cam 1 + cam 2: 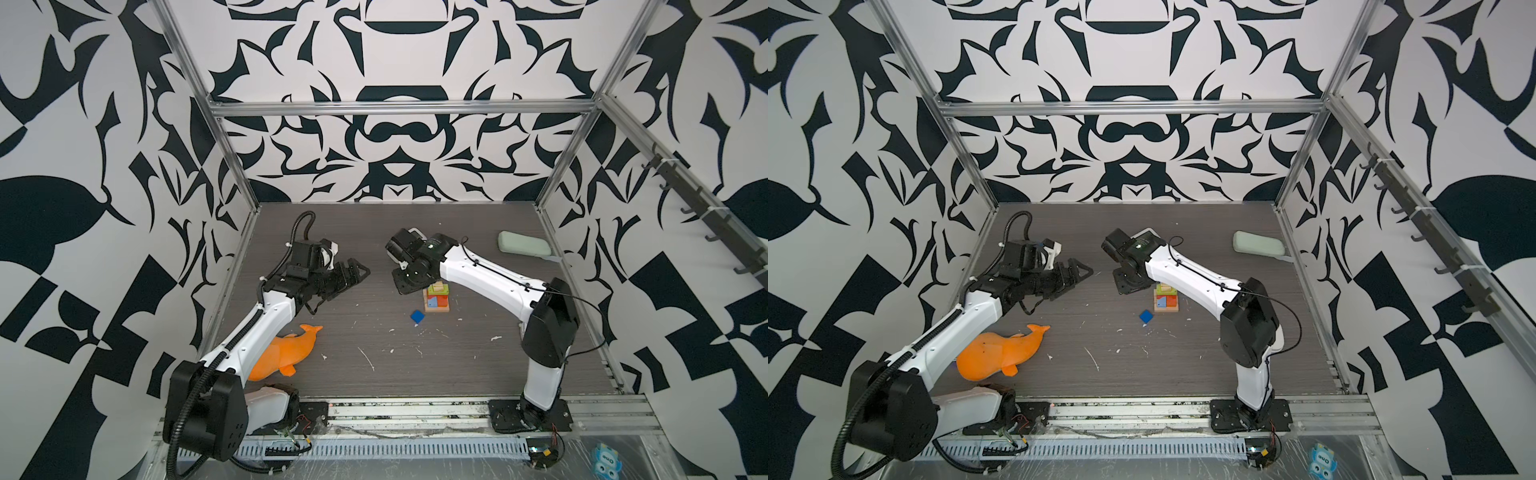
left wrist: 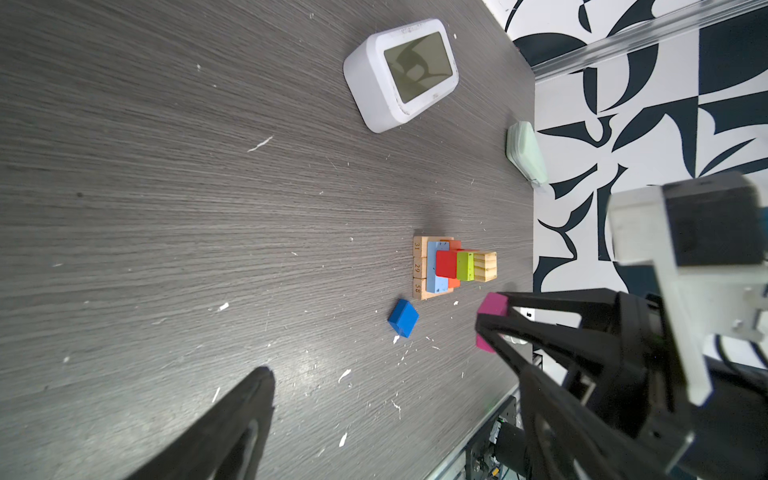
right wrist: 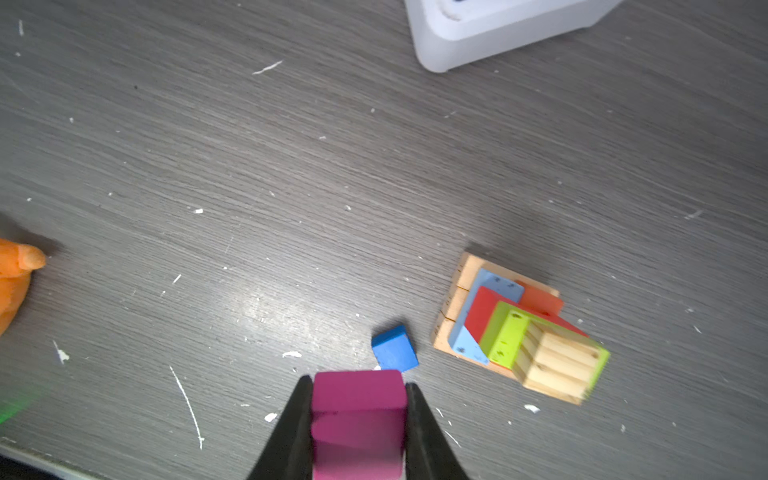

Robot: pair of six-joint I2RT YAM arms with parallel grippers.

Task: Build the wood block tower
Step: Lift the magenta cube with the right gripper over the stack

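The right hand (image 3: 358, 384) is clamped on the magenta block (image 3: 357, 419); bring it level over the tower (image 3: 505, 336), then lower slowly. The left hand (image 1: 358, 275) has its fingers apart.

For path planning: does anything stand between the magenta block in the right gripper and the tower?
Nothing visible does: the blue cube lies on the table, beside the line from the magenta block in the right gripper to the tower.
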